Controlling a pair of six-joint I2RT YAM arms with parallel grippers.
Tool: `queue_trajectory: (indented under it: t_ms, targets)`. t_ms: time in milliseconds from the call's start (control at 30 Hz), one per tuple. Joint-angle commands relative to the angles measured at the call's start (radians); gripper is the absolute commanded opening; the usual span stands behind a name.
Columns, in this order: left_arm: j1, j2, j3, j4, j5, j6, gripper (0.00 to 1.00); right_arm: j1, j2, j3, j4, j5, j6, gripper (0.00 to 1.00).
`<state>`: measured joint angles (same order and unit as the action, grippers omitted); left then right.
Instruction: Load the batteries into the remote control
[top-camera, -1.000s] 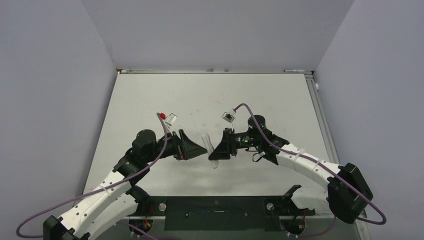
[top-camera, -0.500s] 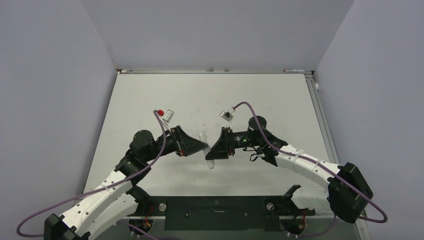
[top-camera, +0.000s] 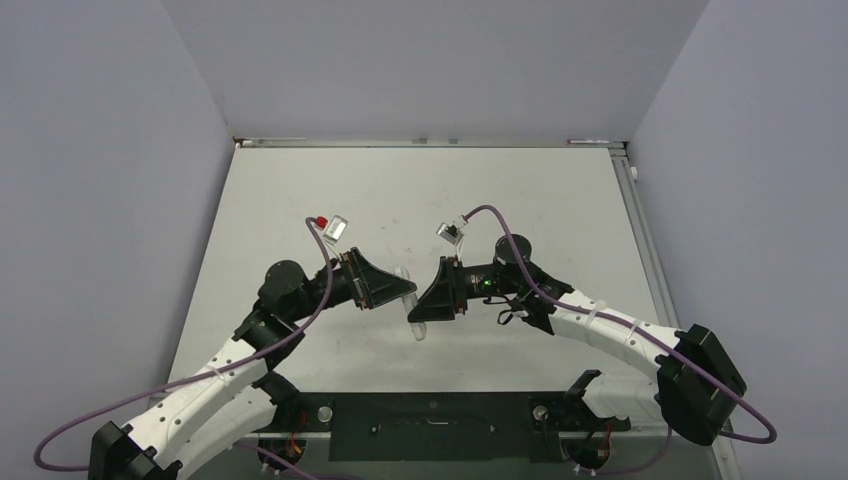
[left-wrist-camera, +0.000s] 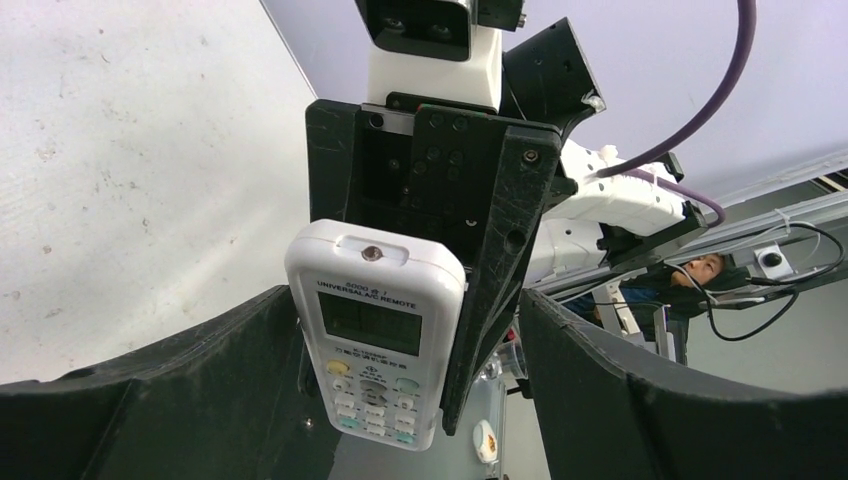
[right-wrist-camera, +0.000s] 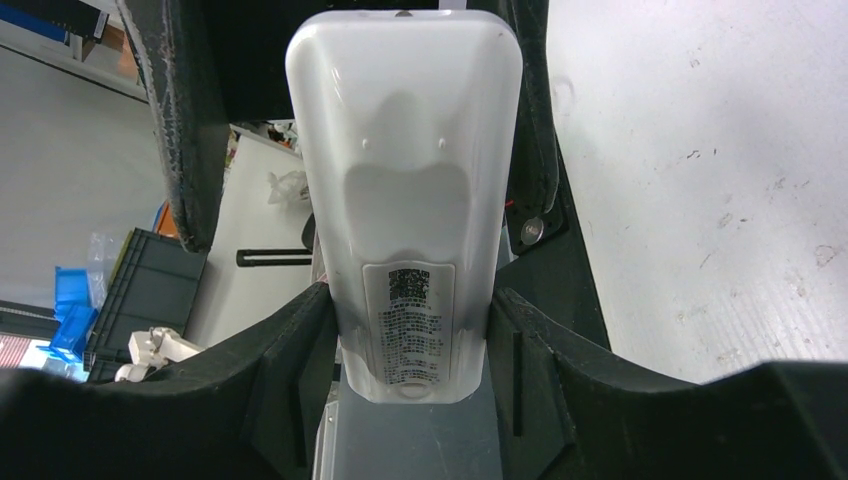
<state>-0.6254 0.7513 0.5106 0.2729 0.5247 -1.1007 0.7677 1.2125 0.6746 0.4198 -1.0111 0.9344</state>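
The remote control (top-camera: 417, 326) hangs above the middle of the table, held upright by my right gripper (top-camera: 419, 308), whose jaws press on both of its sides. The right wrist view shows its white back with a printed label (right-wrist-camera: 410, 200) between my right gripper (right-wrist-camera: 410, 300) fingers. The left wrist view shows its screen and buttons (left-wrist-camera: 375, 340). My left gripper (left-wrist-camera: 405, 295) is open around the remote's far end. One finger is close to its side and a gap shows at the other. The batteries are out of view.
The pale table (top-camera: 520, 200) is enclosed by grey walls on three sides. A black base plate (top-camera: 430, 425) runs along the near edge between the arm mounts. A small white oval object (left-wrist-camera: 485, 440) lies beyond the table's near edge.
Both grippers and the remote have risen slightly. The left jaws have narrowed a little around the remote's end.
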Motion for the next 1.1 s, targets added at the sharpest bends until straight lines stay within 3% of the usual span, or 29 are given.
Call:
queue_trajectory:
  t_ms: [0,267,500,600,833,967,1067]
  targets:
    - [0.006,0.0,-0.009,0.108,0.026,-0.029,0.76,0.007,-0.026,0.009,0.12,0.02,0.02,0.09]
    - [0.006,-0.011,-0.029,0.153,0.028,-0.056,0.62,0.009,-0.034,-0.016,0.187,0.04,0.07,0.09]
    - [0.006,-0.016,-0.036,0.167,0.023,-0.069,0.23,0.015,-0.047,-0.034,0.181,0.059,0.067,0.1]
    - [0.006,-0.017,-0.037,0.163,0.014,-0.075,0.0,0.016,-0.056,-0.035,0.147,0.071,0.046,0.21]
    - [0.006,-0.02,-0.011,0.096,-0.023,-0.047,0.0,0.014,-0.107,0.007,-0.085,0.138,-0.097,0.51]
    - [0.006,-0.001,0.04,-0.02,-0.049,0.003,0.0,0.01,-0.149,0.032,-0.248,0.198,-0.199,0.64]
    - [0.006,0.023,0.075,-0.121,-0.071,0.042,0.0,0.007,-0.187,0.043,-0.363,0.249,-0.261,0.68]
